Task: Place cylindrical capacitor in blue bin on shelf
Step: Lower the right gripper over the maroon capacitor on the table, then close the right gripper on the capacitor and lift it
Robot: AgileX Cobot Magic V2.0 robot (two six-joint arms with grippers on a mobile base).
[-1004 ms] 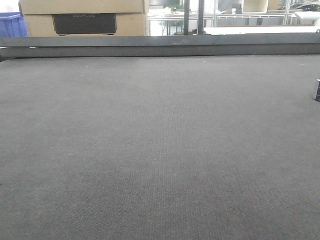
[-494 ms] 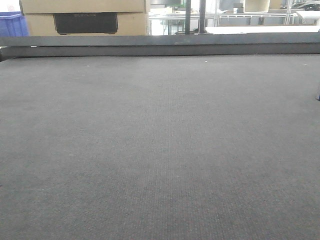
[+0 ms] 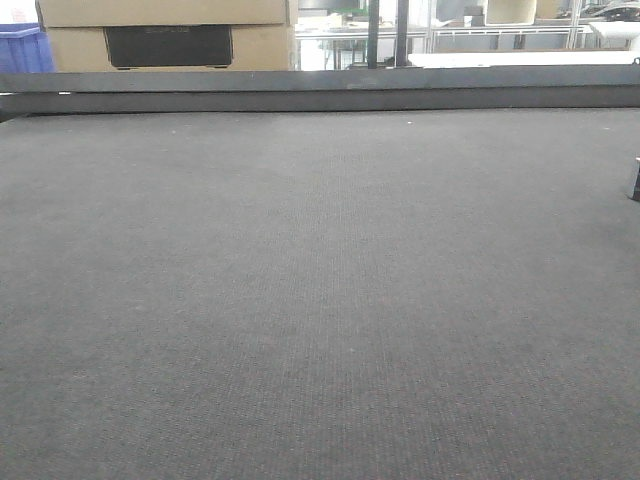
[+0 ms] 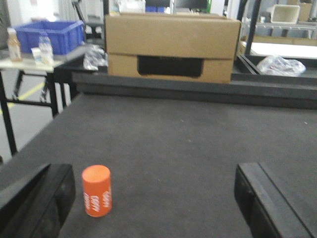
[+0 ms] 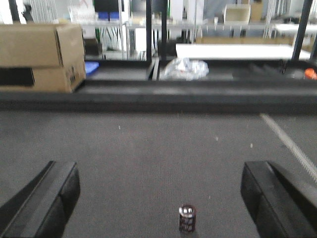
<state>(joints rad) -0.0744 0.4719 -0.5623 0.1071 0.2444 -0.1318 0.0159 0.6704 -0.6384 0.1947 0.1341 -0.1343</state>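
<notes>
The cylindrical capacitor (image 5: 187, 218), small and dark with a shiny top, stands upright on the grey mat. It sits low in the right wrist view, between the wide-apart fingers of my open right gripper (image 5: 161, 210) and a little right of their middle, touching neither. My left gripper (image 4: 153, 208) is open too. An orange cylinder (image 4: 96, 191) with white print stands just inside its left finger (image 4: 37, 201). The blue bin is in view at the far left. A thin dark sliver (image 3: 635, 180) shows at the right edge of the front view.
A raised dark rail (image 3: 320, 95) borders the far side of the grey mat (image 3: 320, 300). Behind it sit a cardboard box (image 4: 171, 47) and crumpled plastic bags (image 5: 184, 68). A blue bin (image 4: 49, 34) and bottles rest on a side table at the left.
The front view shifted slightly sideways and back. The dark sliver at its right edge shows more than one second ago.
</notes>
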